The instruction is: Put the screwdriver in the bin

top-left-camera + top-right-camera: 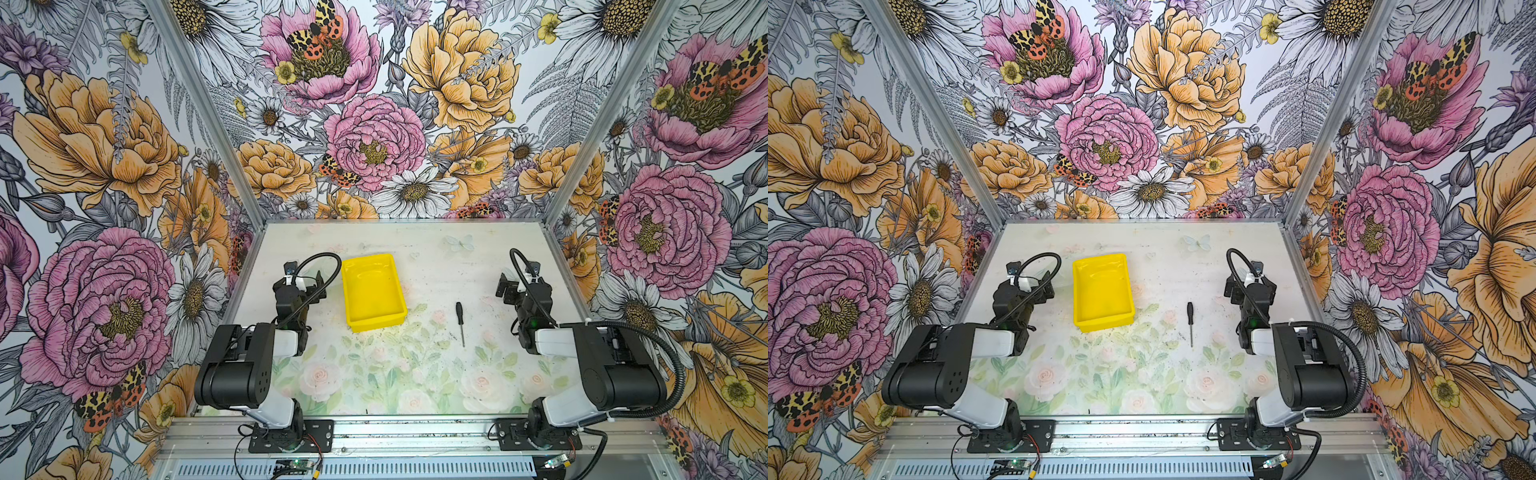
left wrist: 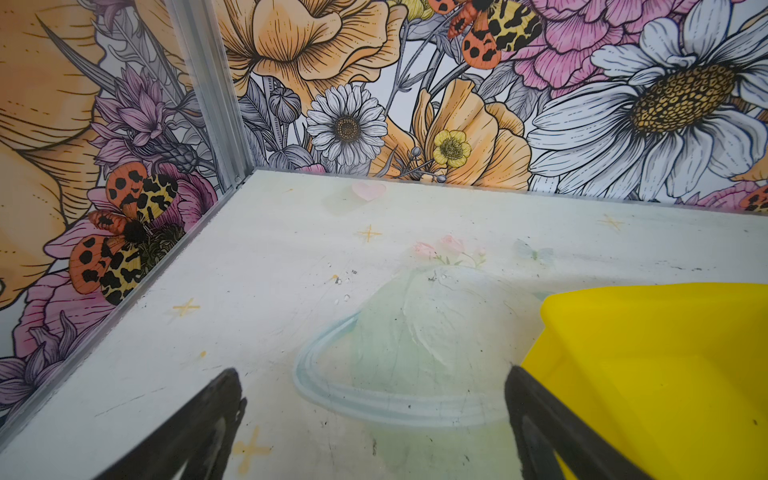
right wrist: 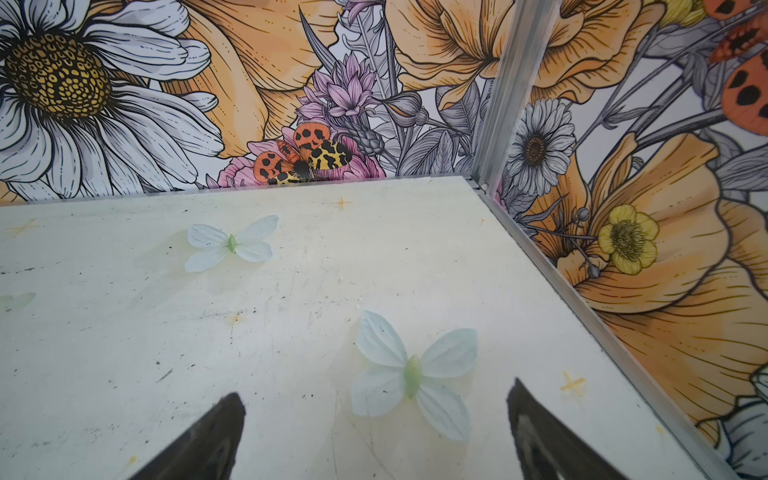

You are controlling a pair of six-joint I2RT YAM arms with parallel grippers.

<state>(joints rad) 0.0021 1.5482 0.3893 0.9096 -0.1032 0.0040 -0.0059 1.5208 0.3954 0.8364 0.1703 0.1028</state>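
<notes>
In both top views the screwdriver (image 1: pixel 460 322) (image 1: pixel 1190 322) lies flat on the table (image 1: pixel 415 374), right of centre. Its long axis runs almost straight up and down the frame, with the black handle toward the top and the thin shaft pointing at the lower edge. The bin (image 1: pixel 372 291) (image 1: pixel 1100 291) sits just left of it, near but not touching, with nothing inside it. The right end effector (image 1: pixel 519 286) hangs up and to the right of the handle. The left end effector (image 1: pixel 301 282) is on the far side of the bin, so I judge the right arm the nearer one with the clear path. From up here the jaws are small and partly behind cable loops, so I would not read their gape from these views. In the left wrist view the left end effector (image 2: pixel 374 415) is released, its two dark tips spread wide over bare table, with a corner of the bin (image 2: pixel 648 332) just beside one tip and no screwdriver in sight. In the right wrist view the right end effector (image 3: pixel 374 424) is likewise released and grasping nothing. It looks out over a printed butterfly (image 3: pixel 411 370) toward the back corner, so the screwdriver lies outside this camera's view. As I read it, the reach must swing back toward the lower left of the top frames and close across that thin axis at the handle.
</notes>
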